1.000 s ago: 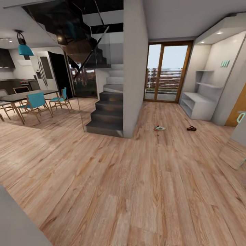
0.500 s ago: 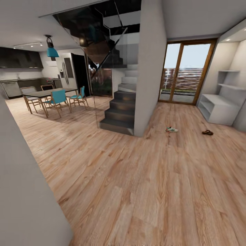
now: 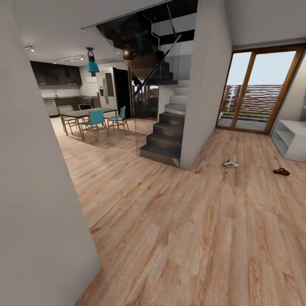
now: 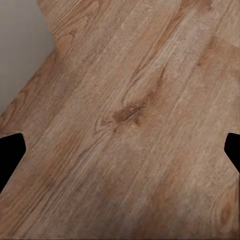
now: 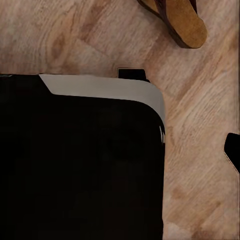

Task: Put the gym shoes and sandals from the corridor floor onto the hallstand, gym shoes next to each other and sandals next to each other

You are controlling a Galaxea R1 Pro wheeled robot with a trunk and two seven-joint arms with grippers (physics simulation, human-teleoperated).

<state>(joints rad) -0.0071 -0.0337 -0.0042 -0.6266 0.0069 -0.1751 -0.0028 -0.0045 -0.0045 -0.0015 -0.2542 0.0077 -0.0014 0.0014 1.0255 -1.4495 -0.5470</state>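
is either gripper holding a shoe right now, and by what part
Nothing is held. The left gripper is open over bare corridor floor. A gym shoe and a sandal lie on the floor; the right gripper's state cannot be told.

Dark staircase (image 3: 163, 138) between dining table (image 3: 87, 114) and glass doors (image 3: 259, 95).

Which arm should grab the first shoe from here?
Right, tentatively: a brown sandal lies on the wood floor close under the right wrist camera, while the left wrist view has bare planks. The gym shoe lies far ahead.
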